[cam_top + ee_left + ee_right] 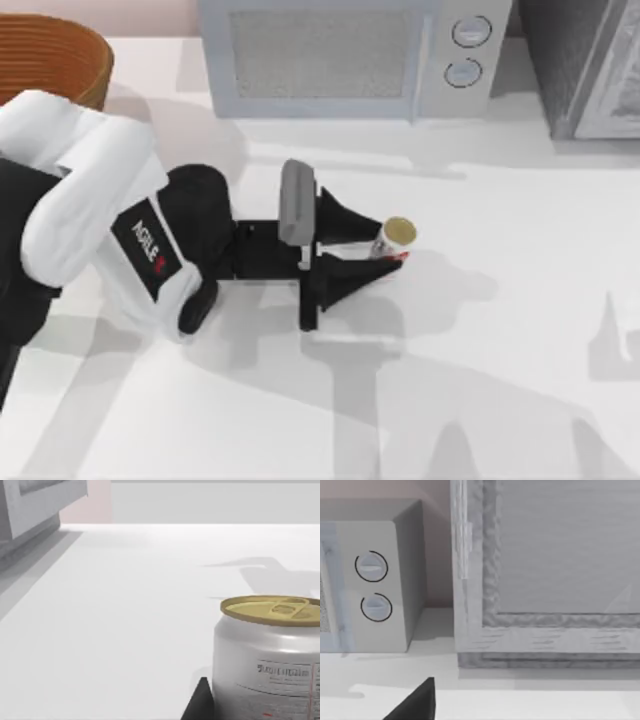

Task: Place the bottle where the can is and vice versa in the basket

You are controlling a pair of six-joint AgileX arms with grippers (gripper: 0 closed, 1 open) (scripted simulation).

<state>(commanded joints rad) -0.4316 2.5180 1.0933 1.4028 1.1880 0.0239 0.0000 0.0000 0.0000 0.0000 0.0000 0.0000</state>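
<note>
Left tool bracketing the can at centre frame

Your left tool (372, 255) has its fingers closed on either side of the upright can (393, 239), pinching it, set low in a side grasp on the tabletop (500, 330). The basket (50, 60) waits at upper left.

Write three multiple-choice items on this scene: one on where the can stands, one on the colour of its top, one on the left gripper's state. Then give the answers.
1. Where is the can?
A. in the basket
B. on the table between the left gripper's fingers
C. on top of the microwave

2. What colour is the can's top?
A. gold-tan
B. blue
C. black

3. How is the left gripper?
A. shut tight on nothing
B. closed on the can
C. holding a bottle

Answers: 
1 B, the top view shows it on the white table, far from the basket. 
2 A, clear in the left wrist view. 
3 B, fingers flank the can, gripping it.
</note>
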